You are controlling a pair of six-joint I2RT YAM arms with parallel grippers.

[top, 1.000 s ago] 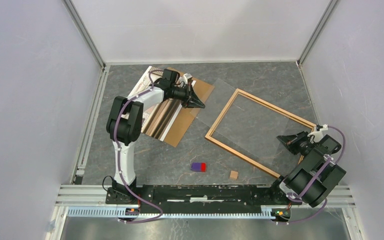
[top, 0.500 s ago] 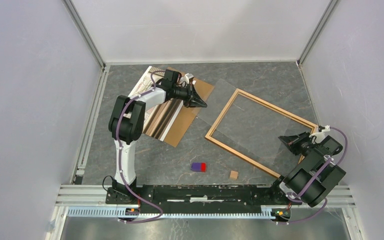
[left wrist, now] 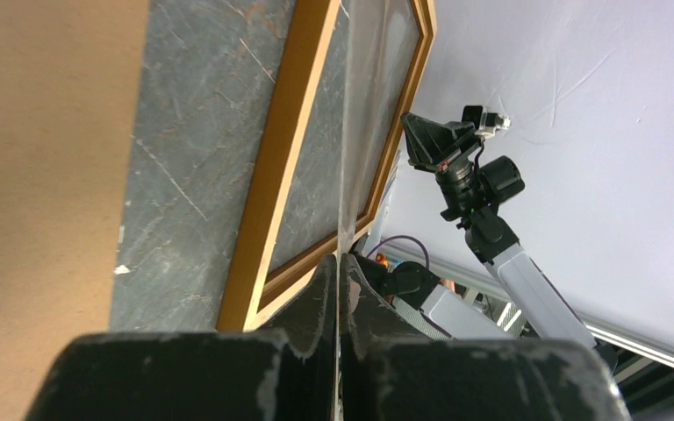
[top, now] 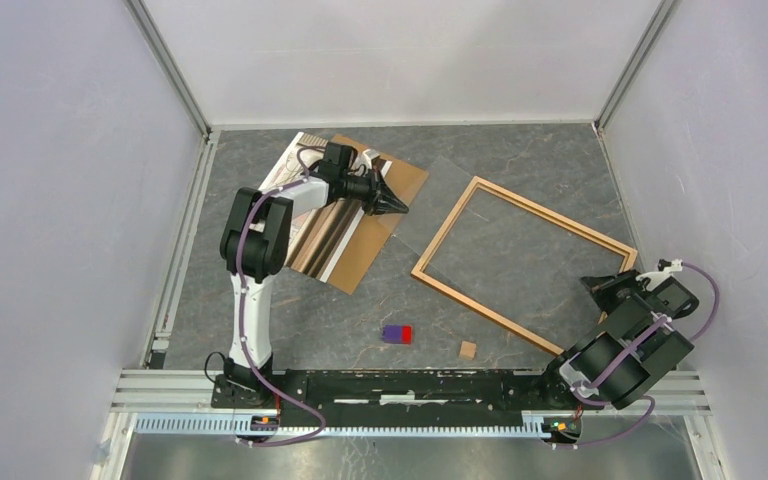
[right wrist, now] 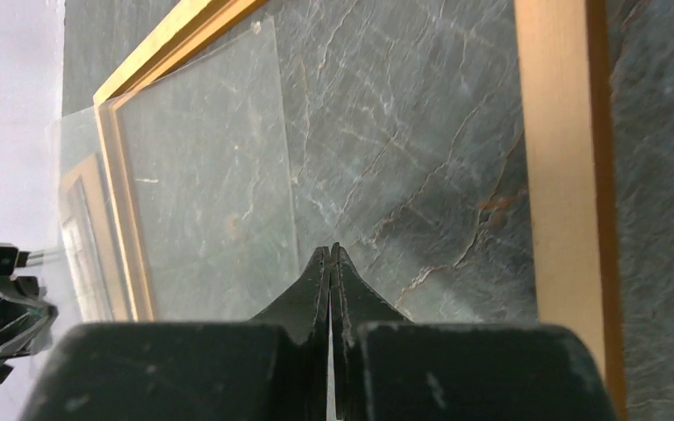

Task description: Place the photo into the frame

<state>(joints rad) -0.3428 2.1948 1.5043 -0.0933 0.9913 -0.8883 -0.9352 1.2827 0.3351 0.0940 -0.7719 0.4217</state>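
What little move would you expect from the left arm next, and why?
Probably the left end effector, which looks shut on a corner of the clear sheet, should slide it further over the frame. The sheet lies skewed and overhangs the frame's edge, while the photo waits on the backing board. The right end effector hangs shut, holding nothing.

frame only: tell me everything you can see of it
The frame is a thin rectangle of light orange-brown wood with narrow moulding, its opening empty so the grey table shows through. It lies flat, turned diagonally, right of centre. A clear sheet overlaps its left part; the left gripper pinches that sheet's edge.
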